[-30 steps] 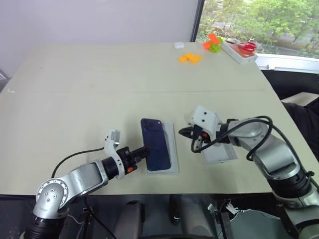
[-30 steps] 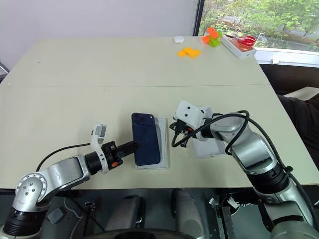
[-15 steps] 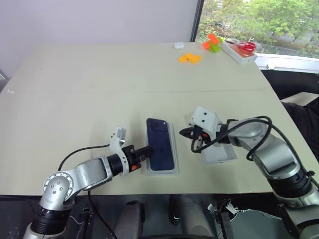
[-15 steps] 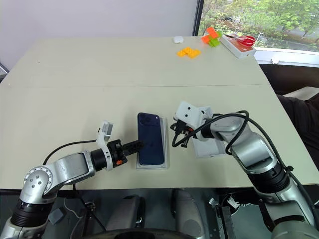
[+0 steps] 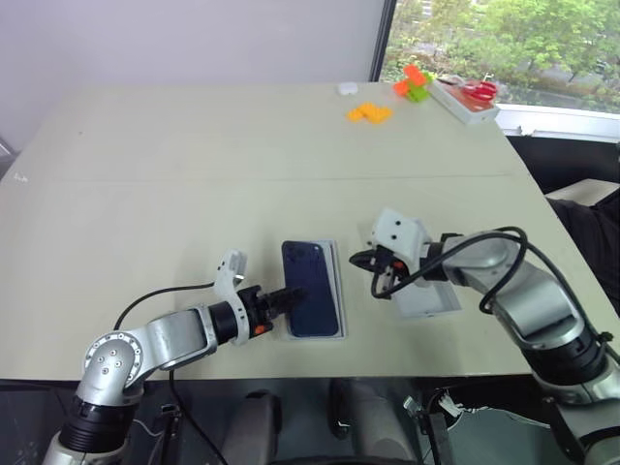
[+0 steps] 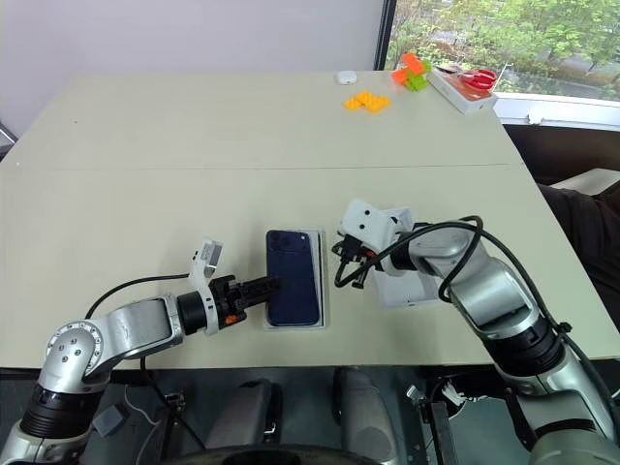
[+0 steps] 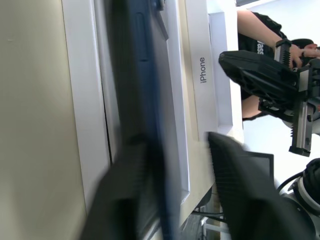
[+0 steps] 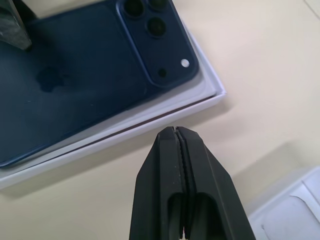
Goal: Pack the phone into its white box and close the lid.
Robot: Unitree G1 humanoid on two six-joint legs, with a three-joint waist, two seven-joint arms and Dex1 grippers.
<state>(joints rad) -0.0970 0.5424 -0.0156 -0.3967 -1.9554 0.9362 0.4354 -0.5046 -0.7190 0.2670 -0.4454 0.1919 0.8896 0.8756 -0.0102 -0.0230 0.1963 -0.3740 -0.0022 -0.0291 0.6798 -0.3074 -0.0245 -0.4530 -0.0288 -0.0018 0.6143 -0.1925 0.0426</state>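
The pale counter (image 5: 145, 184) carries the white box (image 5: 338, 291) near its front edge. The lid (image 5: 426, 298) lies just beside it. Orange pieces (image 5: 369, 112) sit far back.

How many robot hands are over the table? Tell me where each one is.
2. The left hand is at the phone's near left edge; the right hand, shut, hovers just right of the white box.

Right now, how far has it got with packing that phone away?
Partly done: the phone is tilted over the white box, not yet seated, camera end away from the robot. In hand: the left hand sits at the phone's left edge, fingers spread apart either side of it. Left: the lid lies on the table beside the shut right hand, not yet fitted.
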